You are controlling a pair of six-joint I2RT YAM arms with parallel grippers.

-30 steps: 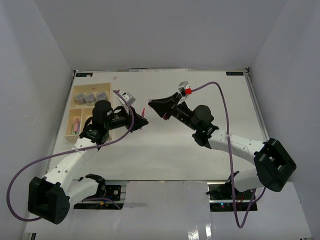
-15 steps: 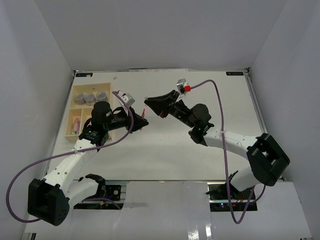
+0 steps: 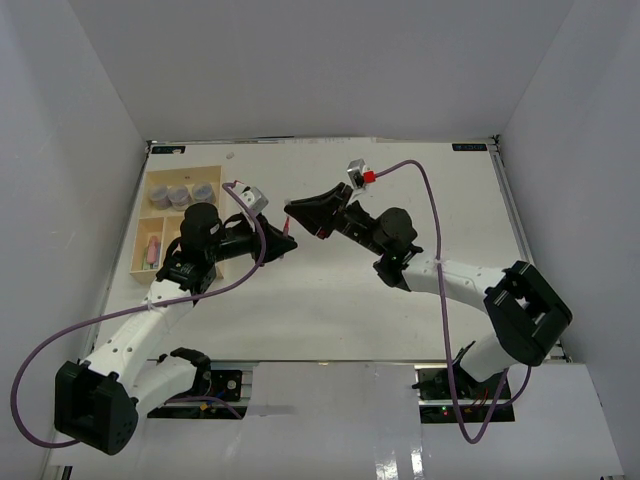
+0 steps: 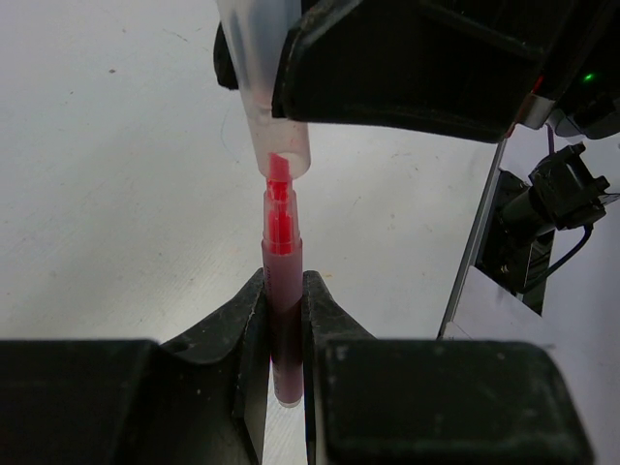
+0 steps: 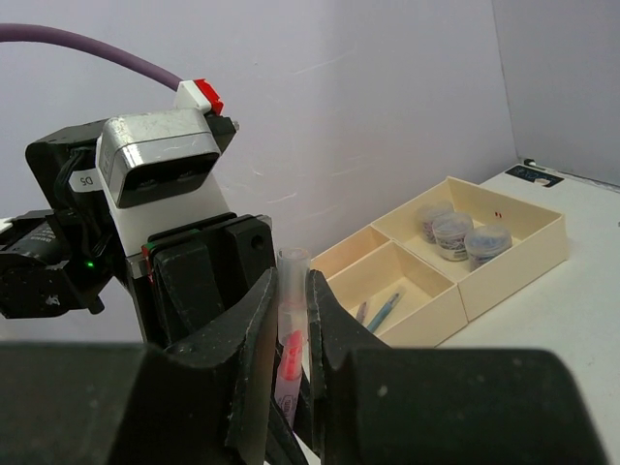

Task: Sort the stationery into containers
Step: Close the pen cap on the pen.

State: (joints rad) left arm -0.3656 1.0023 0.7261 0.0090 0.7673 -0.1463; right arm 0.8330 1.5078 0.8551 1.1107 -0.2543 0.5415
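Just right of the tray point(image 5: 513, 276) in the top view, the left gripper point(image 4: 284, 291) pinches a red marker point(image 4: 281, 242) by its barrel, and the right gripper point(image 5: 291, 291) pinches a clear cap point(image 4: 262, 97) whose mouth meets the marker's tip. Three pots point(image 3: 180, 194) sit in the tray's long section

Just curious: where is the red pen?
Top view: the red pen is gripped in the left pincer above the table's middle, its tip at a clear cap held by the right pincer.

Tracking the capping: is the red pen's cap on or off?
Off, but close: the cap's mouth just reaches the pen's tip, and the red neck below shows bare.
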